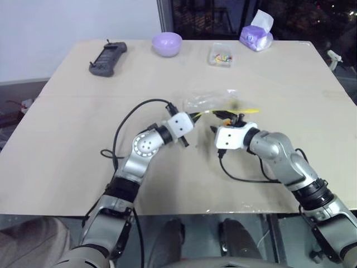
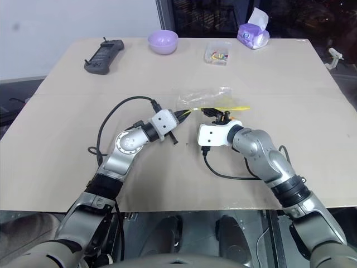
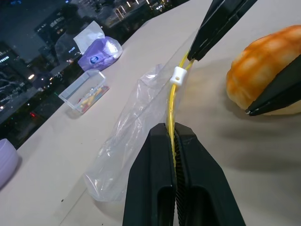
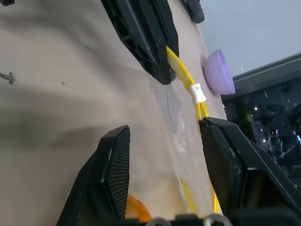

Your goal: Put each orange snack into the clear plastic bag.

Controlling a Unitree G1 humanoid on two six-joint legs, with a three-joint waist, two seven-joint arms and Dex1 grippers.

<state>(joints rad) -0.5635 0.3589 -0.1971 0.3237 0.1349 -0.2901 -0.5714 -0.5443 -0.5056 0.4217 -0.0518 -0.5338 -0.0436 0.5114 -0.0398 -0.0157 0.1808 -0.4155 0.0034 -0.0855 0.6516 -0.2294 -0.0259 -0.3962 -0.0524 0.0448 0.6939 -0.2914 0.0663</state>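
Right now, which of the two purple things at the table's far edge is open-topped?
The lilac bowl, a smooth round dish left of the small clear box; the purple tissue pack right of that box has white tissue sticking out.

On the beige table [image 1: 67, 139] I count one round orange-yellow bun [image 3: 263, 75]; one crinkly clear plastic bag with a yellow seal strip [image 3: 127, 136]; one lilac bowl [image 1: 167, 43]; one small clear box of coloured bits [image 1: 221, 57]; one purple tissue pack [image 1: 256, 37]; one dark grey handheld controller [image 1: 107, 58].
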